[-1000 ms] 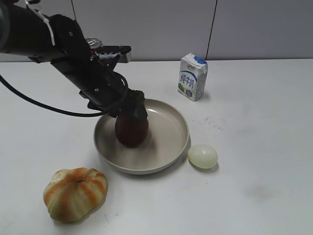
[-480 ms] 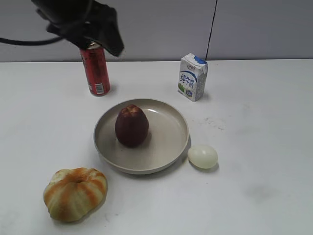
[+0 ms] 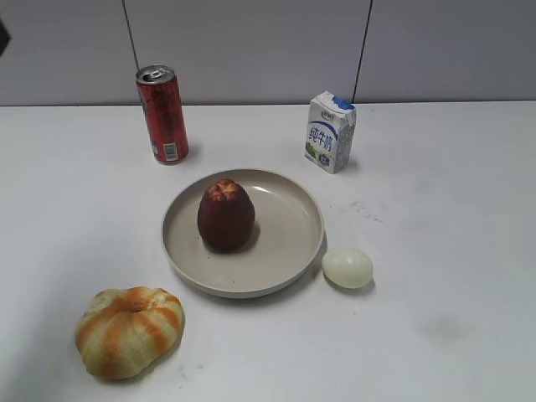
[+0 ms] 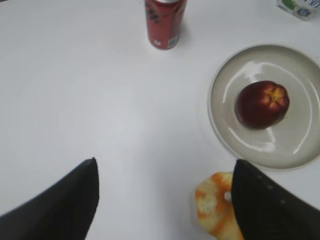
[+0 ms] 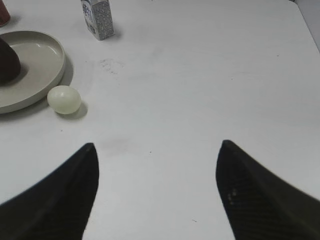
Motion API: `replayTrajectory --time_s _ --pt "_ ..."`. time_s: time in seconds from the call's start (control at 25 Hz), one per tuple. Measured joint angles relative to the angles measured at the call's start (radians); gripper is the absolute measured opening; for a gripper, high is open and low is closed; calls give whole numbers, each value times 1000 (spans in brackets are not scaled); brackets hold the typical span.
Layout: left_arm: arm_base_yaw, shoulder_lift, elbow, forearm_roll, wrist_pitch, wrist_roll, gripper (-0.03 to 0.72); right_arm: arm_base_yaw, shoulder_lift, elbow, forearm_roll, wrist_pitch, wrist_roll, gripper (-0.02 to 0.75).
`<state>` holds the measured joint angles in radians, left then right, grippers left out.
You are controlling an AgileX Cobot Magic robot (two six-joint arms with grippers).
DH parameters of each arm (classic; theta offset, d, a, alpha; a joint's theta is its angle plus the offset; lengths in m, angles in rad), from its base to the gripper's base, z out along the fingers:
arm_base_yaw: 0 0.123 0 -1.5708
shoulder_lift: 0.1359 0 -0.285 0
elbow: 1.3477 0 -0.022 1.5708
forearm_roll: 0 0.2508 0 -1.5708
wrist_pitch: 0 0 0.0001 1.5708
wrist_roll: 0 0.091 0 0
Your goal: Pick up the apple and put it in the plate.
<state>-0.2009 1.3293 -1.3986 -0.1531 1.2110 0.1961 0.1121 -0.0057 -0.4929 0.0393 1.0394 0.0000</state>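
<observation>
The dark maroon apple (image 3: 225, 215) stands upright in the left half of the beige plate (image 3: 289, 243), yellowish top up. It also shows in the left wrist view (image 4: 262, 104) inside the plate (image 4: 227, 130), and as a dark sliver at the left edge of the right wrist view (image 5: 7, 62) on the plate (image 5: 42, 62). My left gripper (image 4: 165, 165) is open and empty, high above the table to the left of the plate. My right gripper (image 5: 157, 147) is open and empty over bare table right of the plate. Neither gripper shows in the exterior view.
A red can (image 3: 162, 114) stands behind the plate at the left. A small milk carton (image 3: 330, 131) stands behind it at the right. A pale egg (image 3: 347, 268) lies by the plate's right rim. An orange-and-cream pumpkin shape (image 3: 129, 331) lies front left.
The left arm has let go of the apple, risen and pulled back to the upper left, leaving the exterior view. The apple stays standing in the plate.
</observation>
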Motion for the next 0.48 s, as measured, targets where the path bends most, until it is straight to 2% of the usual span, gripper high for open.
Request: replayTrajectory --time_s 0.2,0.48 --pt "51 -269 310 18 -19 -10 620 0 0 0 0 0 0 585" --pt "62 -678 678 59 -84 -27 610 0 0 0 0 0 0 585"
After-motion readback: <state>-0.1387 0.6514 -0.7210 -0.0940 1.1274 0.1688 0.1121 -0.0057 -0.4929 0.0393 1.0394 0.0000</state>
